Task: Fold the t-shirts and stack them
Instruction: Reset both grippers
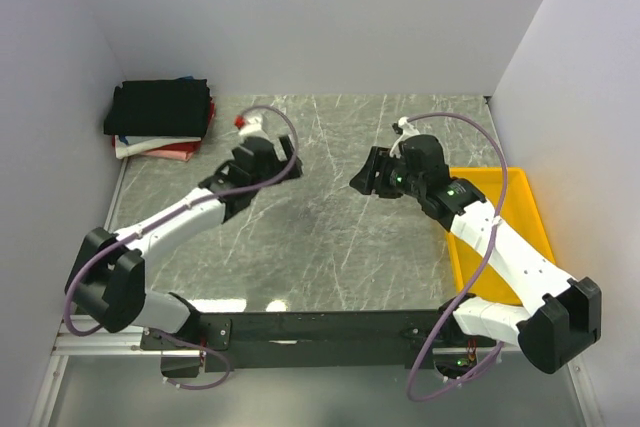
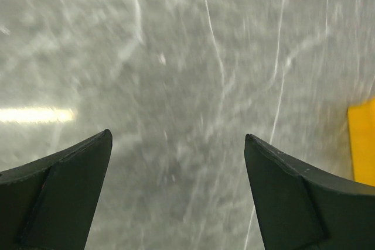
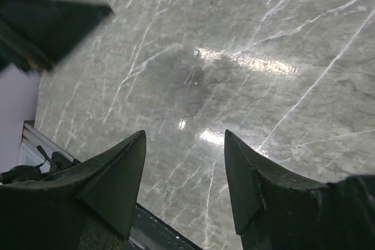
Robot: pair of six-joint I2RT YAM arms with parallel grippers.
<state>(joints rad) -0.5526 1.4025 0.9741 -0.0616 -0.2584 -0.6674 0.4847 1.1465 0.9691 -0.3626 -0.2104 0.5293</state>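
So both arms are hanging over the bare middle of the desk [image 1: 320,247] with nothing in them. The left gripper [image 1: 283,159] has its jaws spread wide, and its wrist view shows only marble between them; the right gripper [image 1: 362,177] is released too, also just stone under it. The t-shirts [image 1: 160,119] are all piled in the far left corner against the walls: a black shirt [image 1: 160,105] on top, a white shirt [image 1: 150,146] peeking out under it and a red shirt [image 1: 178,153] at the bottom edge (there's a sliver of another colour at the back, too small to call). From the left gripper the pile lies further left and a bit toward the back wall, near but not touching. The right gripper is well apart from it, over by the yellow tray [image 1: 500,209], so the left arm is clearly the nearer one. The pile's long side runs roughly along the back wall. I can't spot any loose shirt on the desk, so my guess is the job is basically wrapped up, and any last tidy-up would be the left arm's.
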